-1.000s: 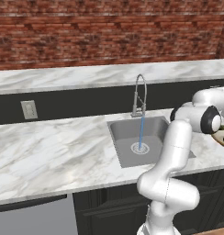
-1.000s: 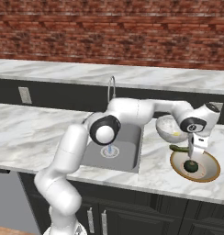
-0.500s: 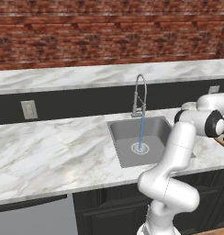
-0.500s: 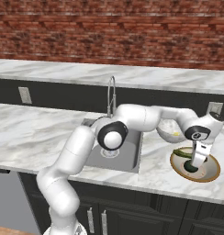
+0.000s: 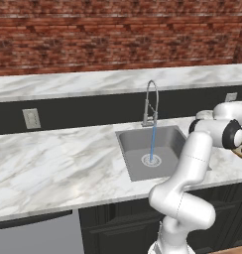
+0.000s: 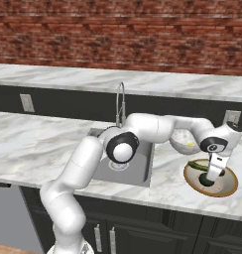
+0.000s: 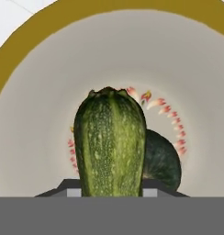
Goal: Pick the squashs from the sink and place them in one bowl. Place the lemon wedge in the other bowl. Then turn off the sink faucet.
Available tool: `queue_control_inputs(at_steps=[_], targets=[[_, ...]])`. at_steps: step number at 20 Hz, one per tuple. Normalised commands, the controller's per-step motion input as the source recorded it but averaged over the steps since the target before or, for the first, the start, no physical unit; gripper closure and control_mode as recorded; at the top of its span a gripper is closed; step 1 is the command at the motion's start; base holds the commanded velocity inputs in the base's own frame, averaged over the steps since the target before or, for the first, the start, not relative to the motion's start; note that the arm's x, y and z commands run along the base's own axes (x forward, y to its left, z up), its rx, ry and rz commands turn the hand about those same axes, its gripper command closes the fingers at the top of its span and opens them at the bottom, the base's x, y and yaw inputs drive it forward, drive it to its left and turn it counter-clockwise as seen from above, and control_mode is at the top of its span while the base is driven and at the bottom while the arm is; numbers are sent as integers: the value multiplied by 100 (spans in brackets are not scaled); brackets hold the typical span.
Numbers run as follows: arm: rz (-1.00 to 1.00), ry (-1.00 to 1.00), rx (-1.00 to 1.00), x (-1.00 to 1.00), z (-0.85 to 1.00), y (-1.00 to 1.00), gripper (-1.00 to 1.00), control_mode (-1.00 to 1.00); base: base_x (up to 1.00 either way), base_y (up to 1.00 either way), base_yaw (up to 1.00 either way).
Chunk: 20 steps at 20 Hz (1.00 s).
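Gripping the zucchini between half-open fingers, the claw hangs over the tan bowl, round squash just beneath.

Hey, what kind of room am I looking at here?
Most likely a kitchen, computer-rendered: a steel sink set in a marble counter, a tall faucet running water, and a brick wall behind, with dark cabinets below.
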Motion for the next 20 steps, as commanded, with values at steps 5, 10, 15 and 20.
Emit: queue_control_inputs(at_steps=[5,10,15,20], targets=[[-4,0,0,-3,0,-1,-100,-100,0,0,0],[-1,0,0,-10,4,0,-100,-100,0,0,0],[0,-4,-1,-27,26,7,-100,-100,0,0,0],[0,-7,-7,-24,46,33,-100,-100,0,0,0]])
